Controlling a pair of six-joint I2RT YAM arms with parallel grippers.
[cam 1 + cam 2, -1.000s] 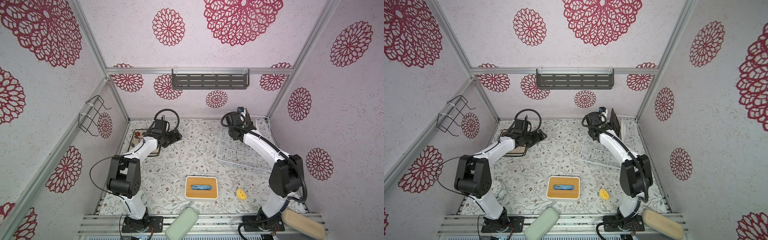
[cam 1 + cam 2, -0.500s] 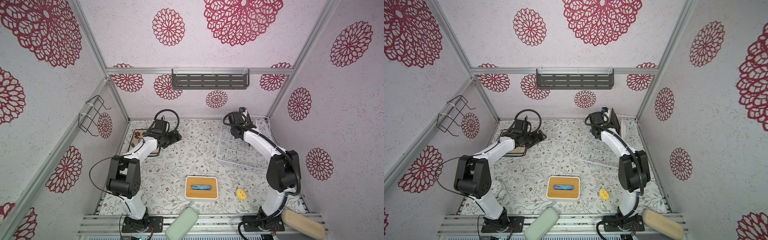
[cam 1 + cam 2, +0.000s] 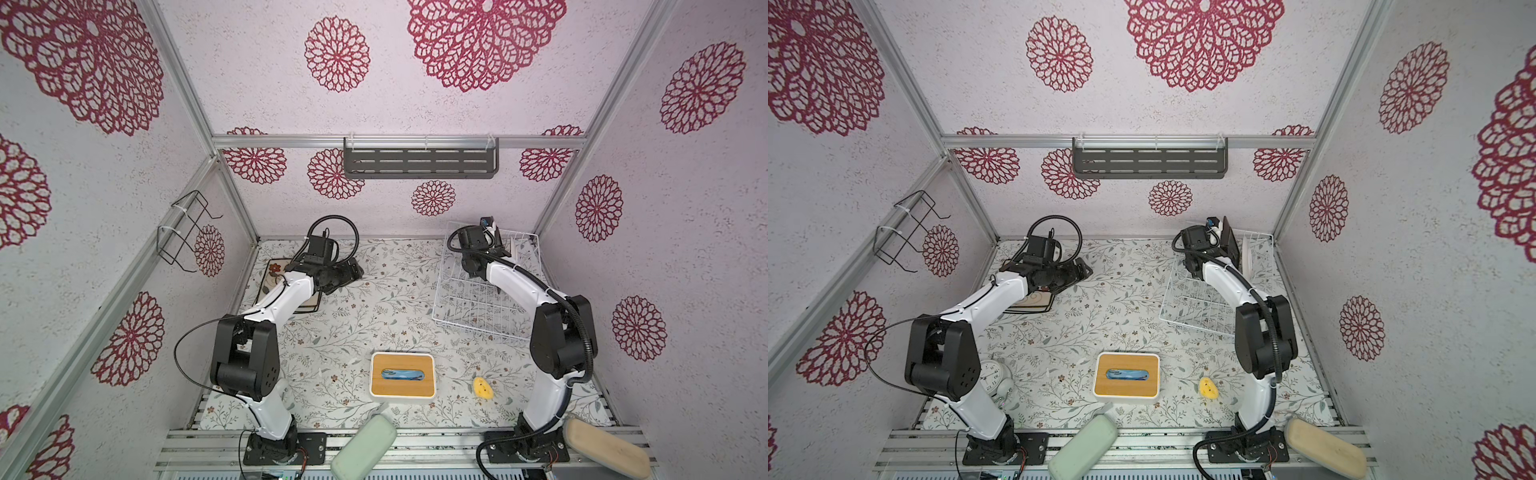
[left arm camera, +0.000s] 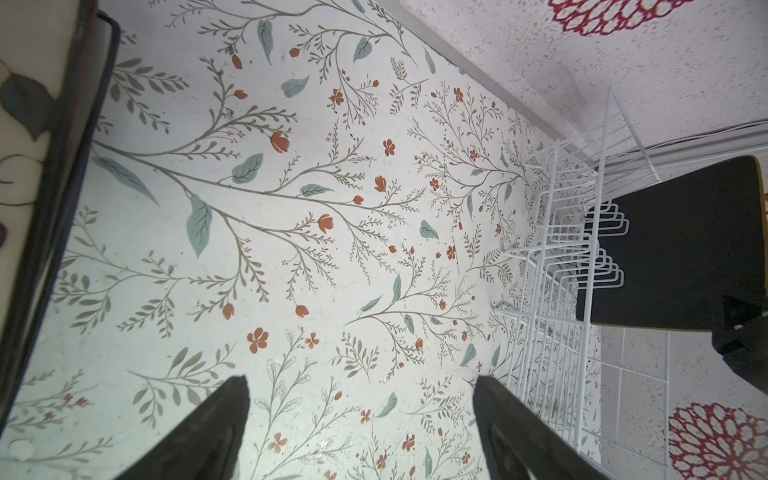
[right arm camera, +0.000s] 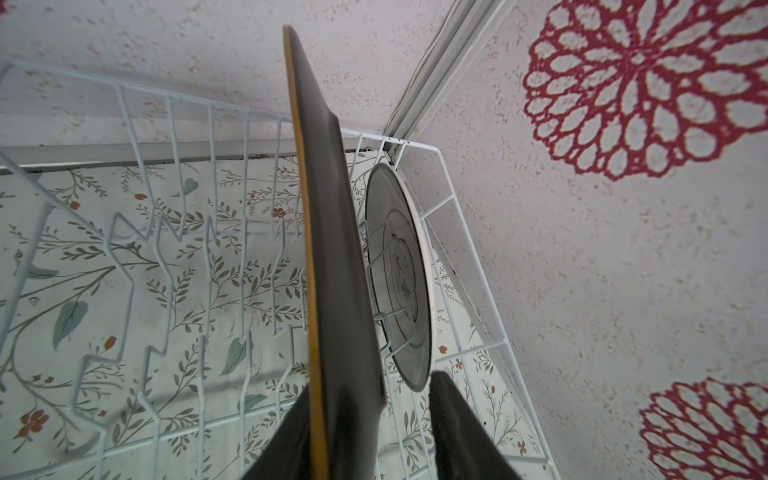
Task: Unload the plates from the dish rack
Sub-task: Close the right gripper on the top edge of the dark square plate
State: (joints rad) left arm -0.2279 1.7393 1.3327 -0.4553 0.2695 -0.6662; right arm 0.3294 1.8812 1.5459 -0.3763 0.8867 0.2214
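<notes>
Right gripper (image 5: 372, 384): fingers apart, straddling the edge of the black square plate (image 5: 332, 249), one finger against it, a gap at the other. Plate upright between the tines of the dish rack (image 3: 473, 305), beside the round white plate (image 5: 399, 270). Left gripper (image 4: 359, 380): spread wide, empty, above the tablecloth (image 4: 291, 208), near the stacked plates (image 3: 270, 286) at far left.

In white rack (image 5: 64, 74): black plate (image 5: 336, 249), round plate (image 5: 399, 270) (both upright)
</notes>
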